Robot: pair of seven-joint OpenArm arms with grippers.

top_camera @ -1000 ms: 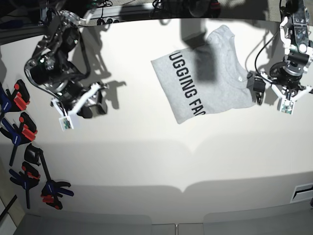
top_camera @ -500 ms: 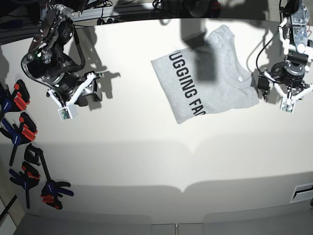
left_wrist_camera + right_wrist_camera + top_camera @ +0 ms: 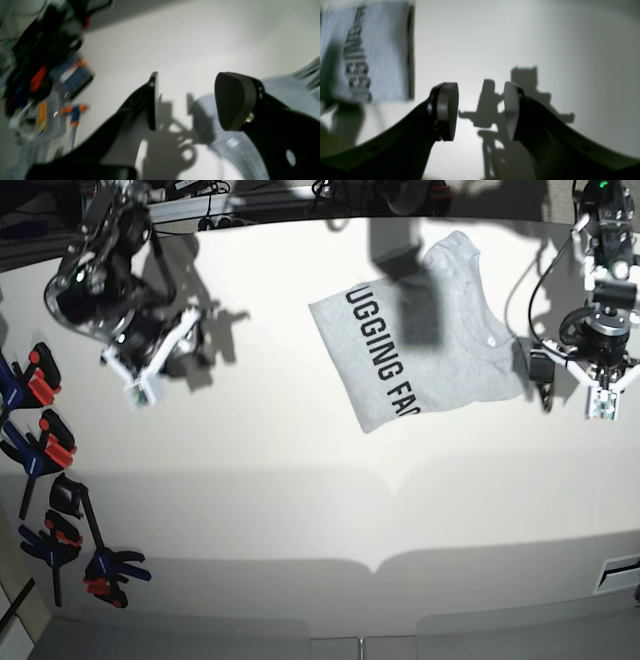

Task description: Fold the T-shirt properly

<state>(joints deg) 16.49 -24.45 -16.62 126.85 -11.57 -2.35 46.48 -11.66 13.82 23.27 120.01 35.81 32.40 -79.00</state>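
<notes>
On the left of the base view, the right arm's jaws (image 3: 150,370) stand open and empty, with bare counter (image 3: 300,500) under and between them. In the right wrist view the T-shirt (image 3: 370,52) lies well off to the left of those jaws and beyond them, its black lettering blurred but readable as print.

Moving right, the T-shirt (image 3: 420,335) lies on the counter toward the far side as an already doubled-over, roughly rectangular bundle, lettering up along its left part, plain grey to the right, with what looks like the neck end toward the right side.

Furthest right, the left arm's jaws (image 3: 590,385) are also open and hold nothing. In the left wrist view the grey cloth (image 3: 280,100) lies under and past the right-hand pad, touching nothing, while the gap between the pads shows mostly counter.

The shirt should handle as light, limp cotton: it will sag and drag unless lifted clear, and layers may slide on each other. A pinch at a corner or along a folded edge, catching every layer, looks the safest hold; the right edge sits nearest the left arm's jaws.

A clear plastic container and a blue box are in view beside the counter, with tools, and a row of clamps (image 3: 45,470) beside the counter's left edge.
</notes>
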